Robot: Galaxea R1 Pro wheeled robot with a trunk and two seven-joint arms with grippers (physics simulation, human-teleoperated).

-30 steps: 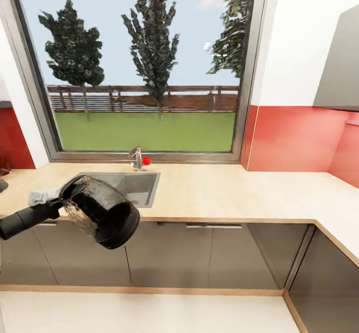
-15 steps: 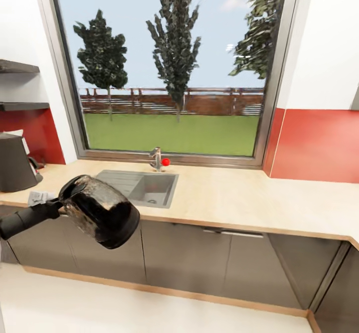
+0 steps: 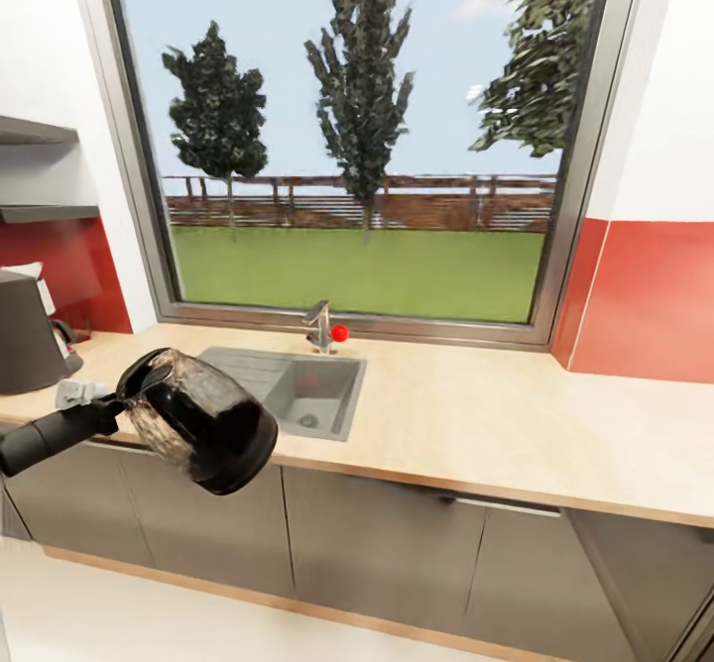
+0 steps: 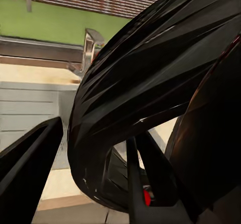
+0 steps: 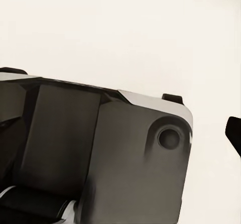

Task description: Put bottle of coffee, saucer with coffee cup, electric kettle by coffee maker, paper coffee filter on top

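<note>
So the left hand (image 3: 111, 406) is clamped on the black handle of the electric kettle (image 3: 198, 432), carrying it tipped well over in the air in front of the desk (image 3: 476, 414), just off the sink (image 3: 297, 389). The coffee maker (image 3: 28, 330) sits at the far left on the desk, cut off by the frame edge, with something white, maybe the paper coffee filter (image 3: 81, 391), beside it, too small to call. My worry: the kettle hangs so tilted that it could swing or slip in the grip, or clip the desk edge when it goes across. The right hand I can't tell, since the right wrist view just gives dark robot body and pale floor.
</note>
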